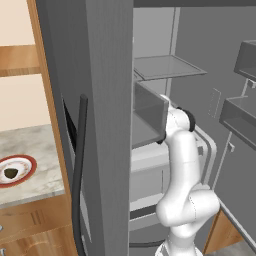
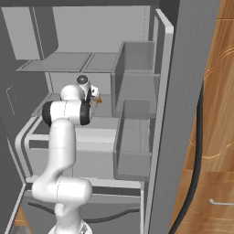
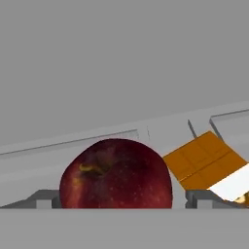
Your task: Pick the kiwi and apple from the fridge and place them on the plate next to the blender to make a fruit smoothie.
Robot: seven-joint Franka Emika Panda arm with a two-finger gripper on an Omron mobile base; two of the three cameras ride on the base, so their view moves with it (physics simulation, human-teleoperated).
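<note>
At far left of the left base view the plate (image 1: 27, 162) on the tabletop (image 1: 40, 145) carries the kiwi (image 1: 11, 173). Inside the fridge (image 2: 68, 61), the open hand (image 3: 116, 203) frames the apple (image 3: 116, 173); closing on it seems next.

A brown segmented chocolate bar in a half-peeled white wrapper (image 3: 209, 165) lies on a grey surface. A pale marbled stone counter (image 1: 40, 150) tops light wooden cabinet drawers (image 1: 30, 220).
</note>
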